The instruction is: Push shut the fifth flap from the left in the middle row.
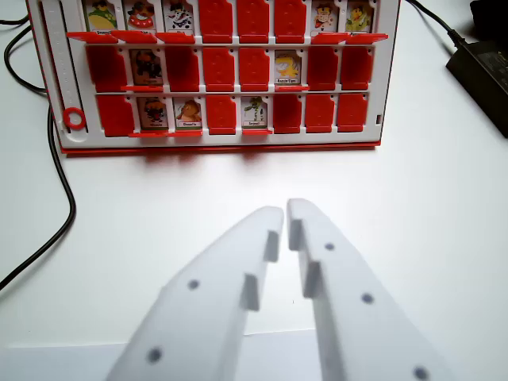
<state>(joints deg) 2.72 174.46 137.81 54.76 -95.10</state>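
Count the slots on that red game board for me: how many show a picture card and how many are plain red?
Slots showing a picture card: 10
Plain red slots: 14
Total: 24

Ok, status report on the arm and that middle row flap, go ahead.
Gripper nearly shut, empty, well short of the board. Sixth flap in the middle row open, picture card showing. Bare table between; cables off to the sides.
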